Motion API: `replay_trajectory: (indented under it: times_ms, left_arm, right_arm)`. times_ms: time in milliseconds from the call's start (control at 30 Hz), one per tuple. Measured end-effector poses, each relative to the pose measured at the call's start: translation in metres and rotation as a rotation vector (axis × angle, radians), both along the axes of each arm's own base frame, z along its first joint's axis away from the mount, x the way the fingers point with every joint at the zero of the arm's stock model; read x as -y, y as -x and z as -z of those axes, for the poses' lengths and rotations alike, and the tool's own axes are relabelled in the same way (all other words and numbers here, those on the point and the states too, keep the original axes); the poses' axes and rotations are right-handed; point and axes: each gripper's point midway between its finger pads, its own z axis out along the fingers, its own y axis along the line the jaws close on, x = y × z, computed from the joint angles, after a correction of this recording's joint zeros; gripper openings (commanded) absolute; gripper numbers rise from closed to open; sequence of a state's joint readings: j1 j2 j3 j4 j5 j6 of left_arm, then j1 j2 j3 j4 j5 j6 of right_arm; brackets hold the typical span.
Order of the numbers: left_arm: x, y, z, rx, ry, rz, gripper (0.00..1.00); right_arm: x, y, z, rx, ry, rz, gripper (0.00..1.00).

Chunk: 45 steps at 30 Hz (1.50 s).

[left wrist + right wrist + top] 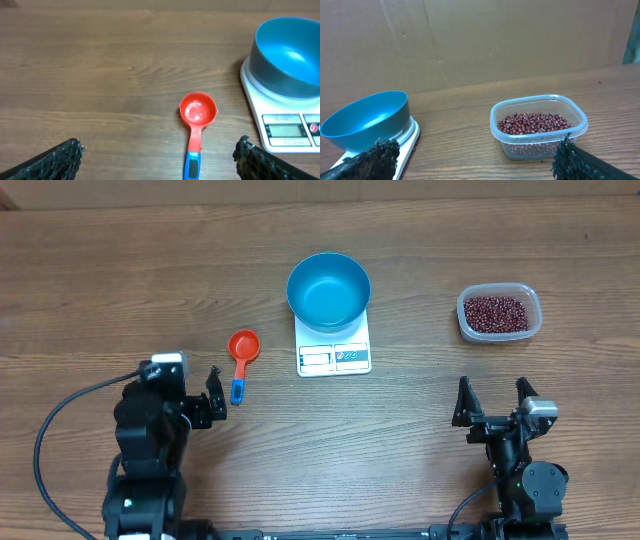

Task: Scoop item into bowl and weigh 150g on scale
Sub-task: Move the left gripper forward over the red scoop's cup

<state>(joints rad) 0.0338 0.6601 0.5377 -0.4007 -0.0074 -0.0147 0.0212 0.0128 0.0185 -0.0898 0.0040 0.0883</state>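
Note:
The blue bowl stands empty on the white scale at the middle back. Dark red beans fill a clear tub at the back right. A red scoop with a blue handle lies left of the scale. My left gripper is open high above the table, left of the scoop; in the left wrist view the scoop lies ahead between the wide-apart fingers of the left gripper. My right gripper stands open and empty, well short of the tub and its beans.
The wooden table carries only these things. A brown cardboard wall rises behind the table's far edge. In the right wrist view the bowl and scale sit at the left.

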Motion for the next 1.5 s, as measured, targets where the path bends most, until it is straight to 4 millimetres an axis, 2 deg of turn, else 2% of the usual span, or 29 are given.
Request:
replay_trajectory:
  times_ms: [533,1100,1500]
  left_arm:
    - [0.0,-0.016,-0.003,-0.198,0.007,0.0,1.0]
    - [0.002,-0.042,0.009,-0.397,0.027,0.015,1.0]
    - [0.003,-0.044,0.02,-0.481,0.035,0.021,1.0]
  right_arm:
    - [0.0,0.0,0.0,0.0,0.0,0.0,1.0]
    - [0.0,0.0,0.0,0.0,0.0,0.0,1.0]
    - [0.0,0.0,0.0,0.0,-0.001,0.0,1.0]
